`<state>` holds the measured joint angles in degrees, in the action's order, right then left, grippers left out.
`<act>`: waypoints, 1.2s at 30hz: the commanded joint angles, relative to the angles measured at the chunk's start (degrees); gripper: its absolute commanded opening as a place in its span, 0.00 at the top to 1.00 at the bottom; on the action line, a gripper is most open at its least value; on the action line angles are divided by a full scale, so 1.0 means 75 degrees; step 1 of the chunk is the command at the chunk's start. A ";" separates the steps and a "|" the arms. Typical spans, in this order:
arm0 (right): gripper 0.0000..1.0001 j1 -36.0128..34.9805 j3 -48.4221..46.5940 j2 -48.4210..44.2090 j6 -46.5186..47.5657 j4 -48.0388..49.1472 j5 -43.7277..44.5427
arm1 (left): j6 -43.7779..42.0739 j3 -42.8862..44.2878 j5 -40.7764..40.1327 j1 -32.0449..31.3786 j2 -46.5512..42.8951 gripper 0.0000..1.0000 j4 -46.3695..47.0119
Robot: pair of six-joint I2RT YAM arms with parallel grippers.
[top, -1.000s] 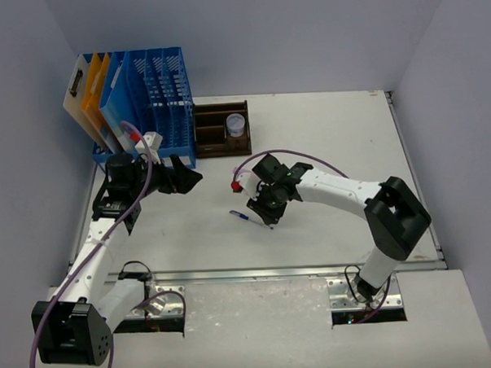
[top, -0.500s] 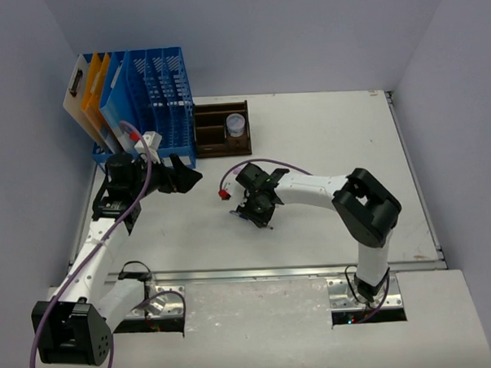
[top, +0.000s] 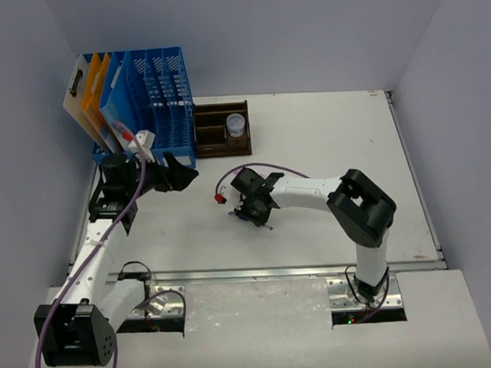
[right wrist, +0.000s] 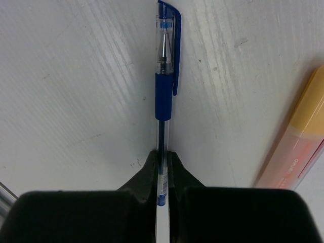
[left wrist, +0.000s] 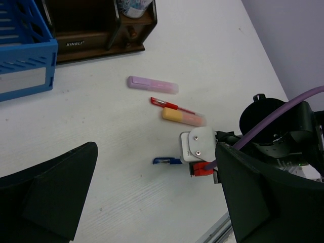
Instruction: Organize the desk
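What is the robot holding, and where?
The right gripper pinches the blue pen by its clear barrel, behind the blue grip. The left gripper holds nothing.

Blue mesh file rack just beside dark wooden tray holding a small cup

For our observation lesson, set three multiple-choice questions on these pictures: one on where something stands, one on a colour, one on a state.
1. On the desk, the wooden tray stands:
A) right beside the blue file rack
B) at the near rail
C) under the right arm

2. The pen in the right tool is:
A) red
B) blue
C) green

3. The left tool is:
A) open and empty
B) shut on a pen
C) shut on a folder

Answers:
1 A, the top view shows tray and rack side by side at the far edge.
2 B, the right wrist view shows a blue cap and grip.
3 A, its jaws stand wide apart, holding nothing.
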<state>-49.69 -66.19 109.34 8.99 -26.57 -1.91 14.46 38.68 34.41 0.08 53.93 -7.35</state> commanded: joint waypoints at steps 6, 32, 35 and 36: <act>0.99 0.0273 -0.0173 -0.1921 -0.0366 0.0061 -0.0647 | 0.2006 -0.0235 0.2077 0.1384 -0.0126 0.00 0.2102; 0.99 0.1903 -0.1311 -0.1993 -0.4597 0.2288 -0.5369 | 0.3157 -0.0141 0.0310 -0.0959 0.1046 0.21 0.3733; 0.99 0.1903 -0.1358 -0.1969 -0.4645 0.2335 -0.5522 | 0.3205 -0.0036 0.0298 -0.1029 0.1176 0.26 0.3862; 0.99 0.1903 -0.1358 -0.1969 -0.4668 0.2347 -0.5569 | 0.3228 0.0046 0.0287 -0.1041 0.1199 0.28 0.3898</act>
<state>-35.11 -73.49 94.65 -24.53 -12.38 -40.16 37.23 35.57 37.65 -6.92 62.63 16.71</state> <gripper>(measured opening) 0.033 0.738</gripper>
